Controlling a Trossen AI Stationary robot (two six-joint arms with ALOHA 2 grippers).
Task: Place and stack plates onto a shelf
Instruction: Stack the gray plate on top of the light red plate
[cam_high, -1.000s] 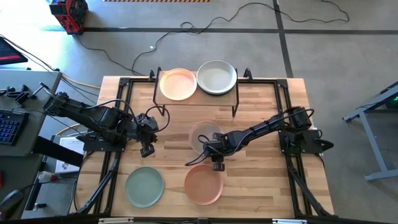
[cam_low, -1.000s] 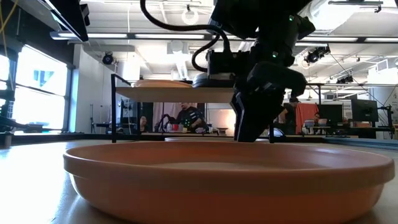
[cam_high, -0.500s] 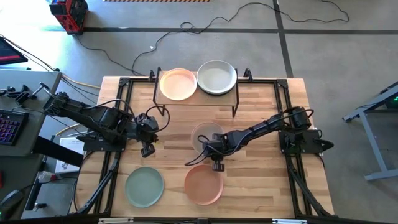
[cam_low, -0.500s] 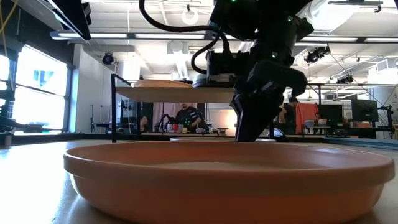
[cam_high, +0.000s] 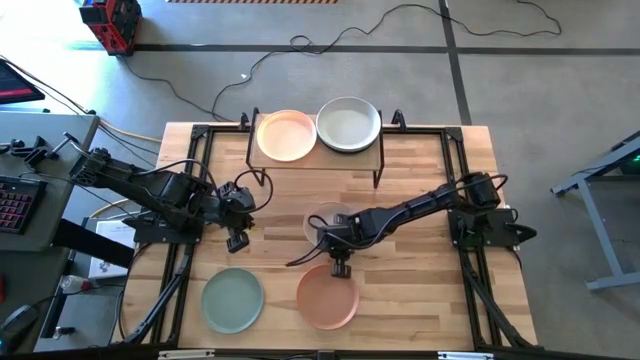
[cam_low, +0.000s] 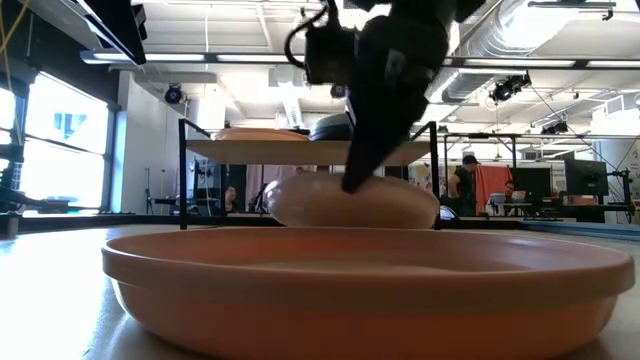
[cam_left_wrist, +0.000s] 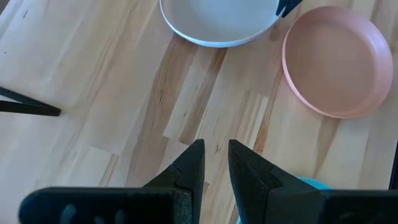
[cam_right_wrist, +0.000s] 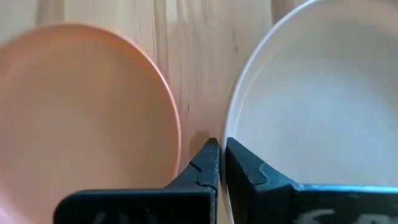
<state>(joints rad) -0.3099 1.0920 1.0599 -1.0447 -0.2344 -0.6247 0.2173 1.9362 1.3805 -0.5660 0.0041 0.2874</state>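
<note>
At mid-surface, right gripper (cam_high: 335, 243) clamped on the rim of the whitish plate (cam_low: 350, 203), which is lifted off the surface, just behind the terracotta plate (cam_high: 327, 296). Left gripper (cam_high: 237, 213) idle at left, fingers slightly parted, holding nothing.

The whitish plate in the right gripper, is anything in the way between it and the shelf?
Nothing visible blocks it. The right gripper is shut on the whitish plate, with bare table between it and the shelf. Both shelf spots hold a peach plate and a pale plate, so it must stack.
</note>
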